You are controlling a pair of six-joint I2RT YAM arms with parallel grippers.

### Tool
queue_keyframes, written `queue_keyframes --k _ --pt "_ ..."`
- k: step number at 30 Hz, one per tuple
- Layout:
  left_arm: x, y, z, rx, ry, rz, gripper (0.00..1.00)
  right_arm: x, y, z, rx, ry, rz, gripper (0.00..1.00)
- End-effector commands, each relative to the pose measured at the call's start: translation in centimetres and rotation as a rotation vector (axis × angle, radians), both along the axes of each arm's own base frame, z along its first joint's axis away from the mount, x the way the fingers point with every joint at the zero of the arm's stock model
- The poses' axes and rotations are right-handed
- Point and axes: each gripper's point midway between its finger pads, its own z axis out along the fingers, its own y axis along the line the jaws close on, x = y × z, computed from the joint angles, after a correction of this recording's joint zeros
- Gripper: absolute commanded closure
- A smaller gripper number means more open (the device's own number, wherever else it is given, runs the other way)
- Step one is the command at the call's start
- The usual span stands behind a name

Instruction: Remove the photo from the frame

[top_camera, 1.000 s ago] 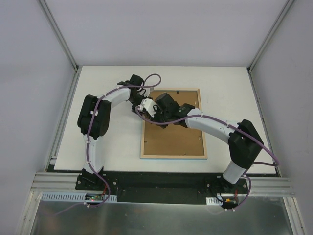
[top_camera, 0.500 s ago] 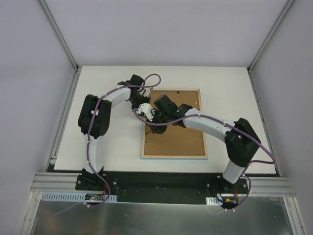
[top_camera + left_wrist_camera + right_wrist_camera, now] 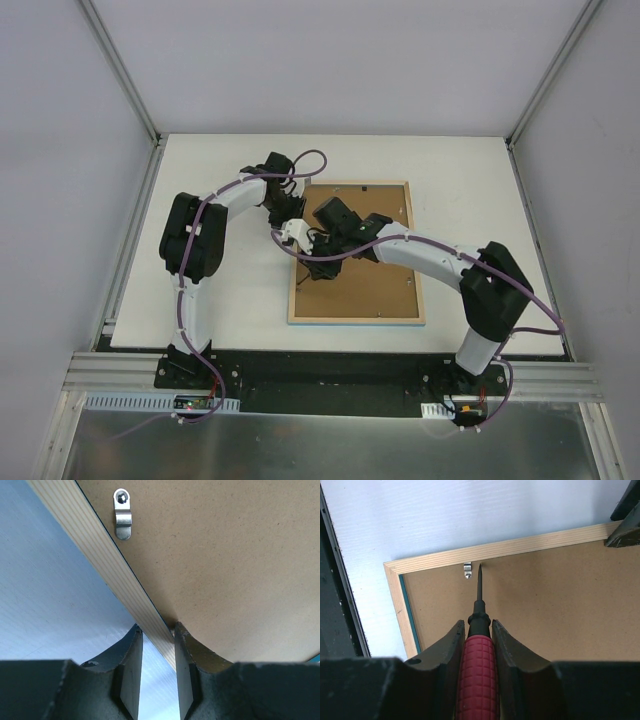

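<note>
The frame (image 3: pixel 355 318) lies face down on the table, pale wood rails up, with the brown backing board (image 3: pixel 365 290) inside it. The photo is hidden under that board. My left gripper (image 3: pixel 291 205) (image 3: pixel 156 630) stands over the frame's left rail (image 3: pixel 100 555), one fingertip on each side, shut on it. My right gripper (image 3: pixel 315 265) (image 3: pixel 477 625) is shut on a red-handled screwdriver (image 3: pixel 478 675). Its thin tip sits just beside a small metal clip (image 3: pixel 468 570) near a corner of the frame (image 3: pixel 520 545).
Another metal clip (image 3: pixel 122 514) lies on the backing board (image 3: pixel 225 570) by the left rail. White table (image 3: pixel 220 290) surrounds the frame. Both arms crowd the frame's upper left. The left gripper's fingers (image 3: pixel 625 530) show at the right wrist view's top right.
The left gripper's jaws have narrowed onto the frame's left rail. The right gripper has swung toward the near side along that rail, carrying the screwdriver.
</note>
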Motion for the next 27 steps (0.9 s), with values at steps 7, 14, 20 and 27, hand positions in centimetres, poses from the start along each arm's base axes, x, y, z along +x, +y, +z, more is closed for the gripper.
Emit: queue_keyframes --k 7,14,20,27 --pt "-0.1 0.9 -2.1 0.044 0.022 -0.021 0.83 -1.5 0.6 3.8 0.087 -0.006 0.094 0.99" --pt "-0.1 0.9 -2.1 0.042 0.023 -0.021 0.83 -1.4 0.4 4.2 0.093 -0.016 0.083 0.99" --pt "-0.1 0.9 -2.1 0.042 0.021 -0.021 0.83 -2.4 0.5 3.0 0.072 0.037 0.120 0.99" --pt "0.0 0.8 -1.9 0.034 0.021 -0.020 0.84 -1.5 0.8 2.1 0.054 0.015 0.082 0.99"
